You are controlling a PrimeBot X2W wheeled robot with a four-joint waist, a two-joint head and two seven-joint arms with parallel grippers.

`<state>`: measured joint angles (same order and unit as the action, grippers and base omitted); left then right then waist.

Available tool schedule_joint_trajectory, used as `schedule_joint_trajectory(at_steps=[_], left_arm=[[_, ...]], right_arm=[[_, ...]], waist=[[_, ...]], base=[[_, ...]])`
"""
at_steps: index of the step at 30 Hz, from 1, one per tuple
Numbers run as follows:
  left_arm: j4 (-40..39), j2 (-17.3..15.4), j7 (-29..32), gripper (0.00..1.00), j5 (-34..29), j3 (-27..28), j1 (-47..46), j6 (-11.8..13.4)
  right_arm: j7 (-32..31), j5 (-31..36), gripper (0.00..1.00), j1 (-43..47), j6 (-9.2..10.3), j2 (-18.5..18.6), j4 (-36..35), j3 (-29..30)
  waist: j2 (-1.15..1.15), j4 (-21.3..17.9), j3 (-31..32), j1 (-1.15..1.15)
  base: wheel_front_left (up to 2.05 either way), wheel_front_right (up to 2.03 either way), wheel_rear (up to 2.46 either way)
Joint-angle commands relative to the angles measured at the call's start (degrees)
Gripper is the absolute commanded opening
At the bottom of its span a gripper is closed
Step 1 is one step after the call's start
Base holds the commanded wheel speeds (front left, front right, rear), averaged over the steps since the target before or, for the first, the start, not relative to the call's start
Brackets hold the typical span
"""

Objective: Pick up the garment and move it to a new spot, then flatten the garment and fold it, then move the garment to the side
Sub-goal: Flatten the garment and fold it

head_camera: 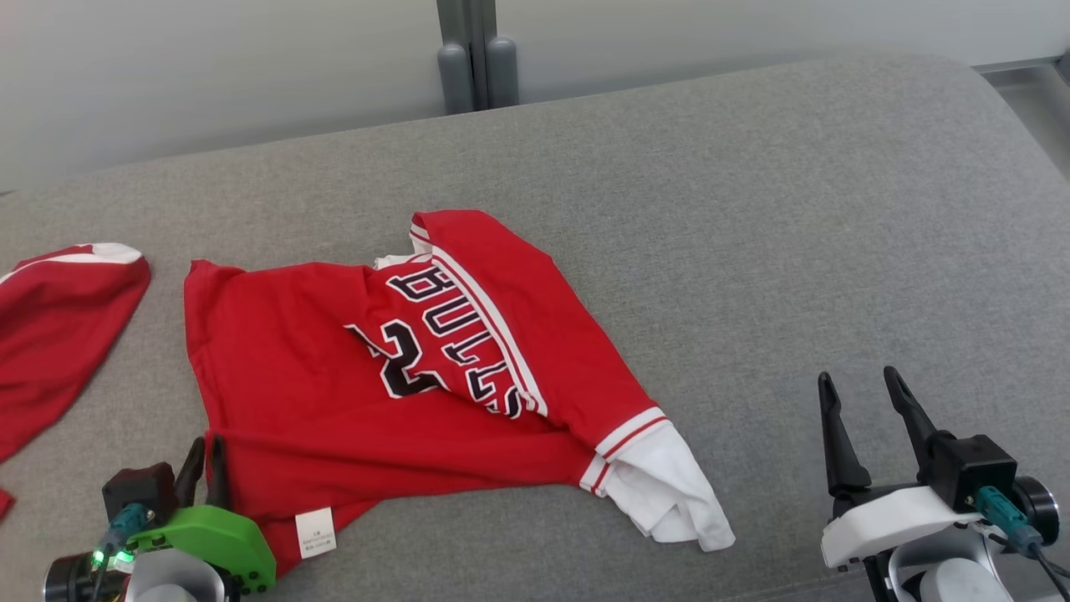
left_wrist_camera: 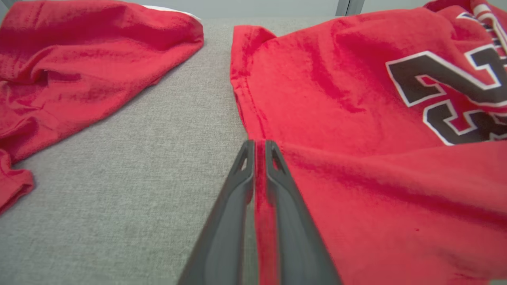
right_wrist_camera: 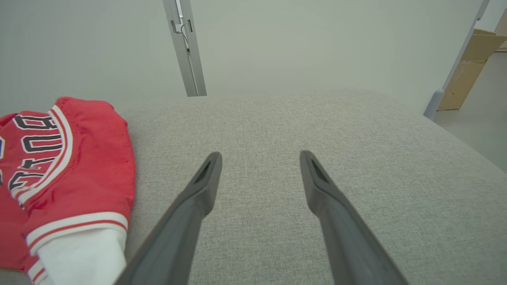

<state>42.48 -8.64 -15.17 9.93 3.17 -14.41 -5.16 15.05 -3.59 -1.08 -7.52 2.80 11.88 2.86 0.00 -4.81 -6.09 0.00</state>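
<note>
A: Left hand: state to be entered?

B: Clenched. In the left wrist view the two dark fingers are seen almost together, with a narrow strip of red cloth pinched between them. The hem of the garment is thus grasped, at the part of it lying closest to the near left corner of the grey cushion.

A: Right hand?

B: Released. Its fingers are spread wide, and bare grey fabric is seen through the gap in the right wrist view. The hand is placed at the near edge of the cushion, toward the right corner.

A: Position of the garment relative to the hands?

B: The garment is laid rumpled on the cushion, left of the middle and toward the near edge. Part of it is folded over itself, so that the lettering BULLS and a dark number are turned up. A white sleeve is directed toward the right hand but is well apart from it. A white label is noted on the hem just beside the left hand.

A: Anything further on the cushion?

B: A second red cloth is recorded at the left edge, near the garment but apart from it, with a strip of grey between them.
</note>
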Motion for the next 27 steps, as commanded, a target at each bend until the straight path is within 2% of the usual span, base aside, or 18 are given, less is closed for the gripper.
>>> schedule_joint_trajectory(at_steps=[1, 4, 7, 11, 14, 19, 23, 27], left_arm=[[0.5, -0.1, 0.0, 1.0, 0.8, 0.4, -1.0, -0.3], [0.9, -0.3, 0.0, 1.0, 1.6, 1.4, 0.2, -0.4], [-2.2, 0.1, 0.0, 1.0, 2.5, 3.2, 2.6, -0.1], [-11.0, 2.0, 0.0, 1.0, 2.9, 6.0, 7.4, 0.6], [-18.5, 3.3, 0.0, 1.0, 2.1, 7.4, 12.5, 0.2], [-29.2, 5.2, 0.0, 1.0, 0.0, 6.3, 20.4, 0.0], [-34.3, 5.6, 0.0, 1.0, -1.3, 3.5, 24.3, -0.4], [-36.7, 5.7, 0.0, 1.0, -0.6, 0.6, 27.2, 0.3]], right_arm=[[0.2, -0.5, 1.0, 0.4, 0.06, 0.2, 0.1, 0.3], [0.2, -0.5, 1.0, 1.0, 0.06, 0.2, 0.2, 0.6], [0.2, -0.6, 1.0, 1.7, 0.06, 0.2, 0.3, 1.1], [0.2, -0.7, 1.0, 2.2, 0.06, 0.2, 0.2, 1.9], [0.2, -0.7, 1.0, 2.9, 0.06, 0.2, -0.3, 2.2], [0.2, -0.7, 1.0, 3.9, 0.06, 0.2, -1.5, 2.7], [0.2, -0.3, 1.0, 4.7, 0.06, 0.2, -2.3, 3.1], [0.2, -0.5, 1.0, 5.1, 0.06, 0.1, -2.7, 2.9]], waist=[[0.0, -0.3, 0.0, 0.0], [0.0, -0.3, 0.4, 0.0], [0.0, 0.1, 1.1, 0.0], [0.0, 1.2, 2.4, 0.0], [0.0, 2.4, 3.5, 0.0], [0.0, 5.0, 5.7, 0.0], [0.0, 7.3, 6.9, 0.0], [0.0, 8.9, 7.8, 0.0]], base=[[0.0, 0.0, 0.0], [0.0, 0.0, 0.0], [0.0, 0.0, 0.0], [0.0, 0.0, 0.0], [0.0, 0.0, 0.0], [0.0, 0.0, 0.0], [0.0, 0.0, 0.0], [0.0, 0.0, 0.0]])
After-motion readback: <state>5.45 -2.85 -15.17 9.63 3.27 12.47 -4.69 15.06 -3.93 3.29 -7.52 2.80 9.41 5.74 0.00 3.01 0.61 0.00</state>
